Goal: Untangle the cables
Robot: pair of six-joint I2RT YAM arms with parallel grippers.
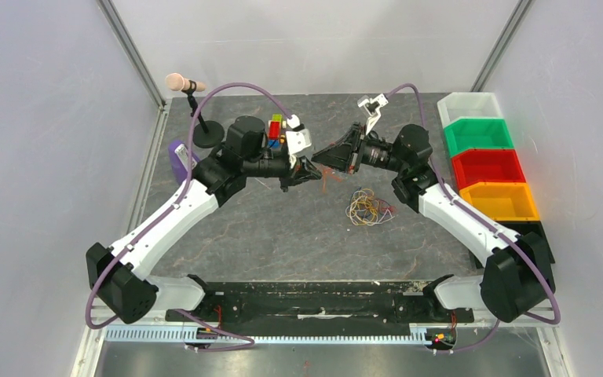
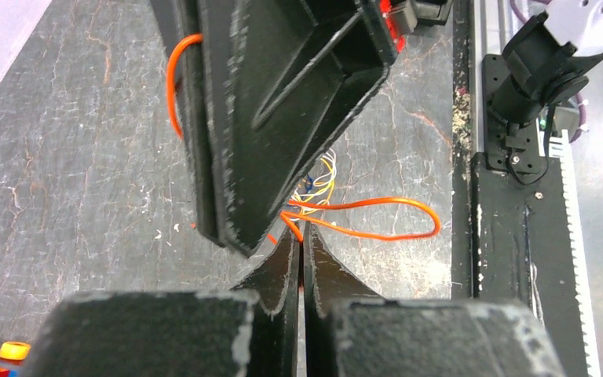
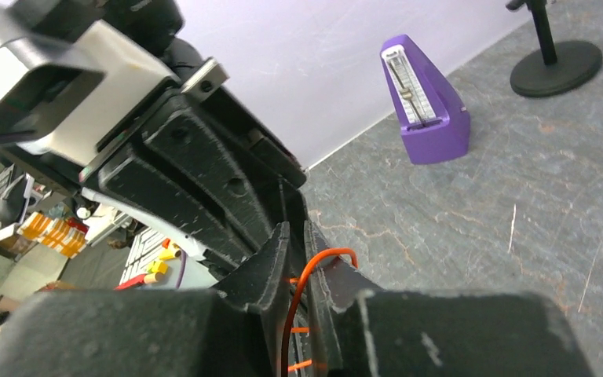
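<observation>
near the cables point(image 1: 369, 208) your left gripper point(image 2: 298, 236) pinches an orange wire point(image 2: 377, 236); your right gripper point(image 3: 297, 236), barely open, could drop it.

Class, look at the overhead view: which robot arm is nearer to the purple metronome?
Left. The left arm runs right beside the purple metronome at the table's left edge. The right arm lies on the far side, next to the coloured bins.

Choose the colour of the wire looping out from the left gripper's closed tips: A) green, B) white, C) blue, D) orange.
D: the left wrist view shows an orange wire looping sideways out of the shut tips of the left gripper.
</observation>
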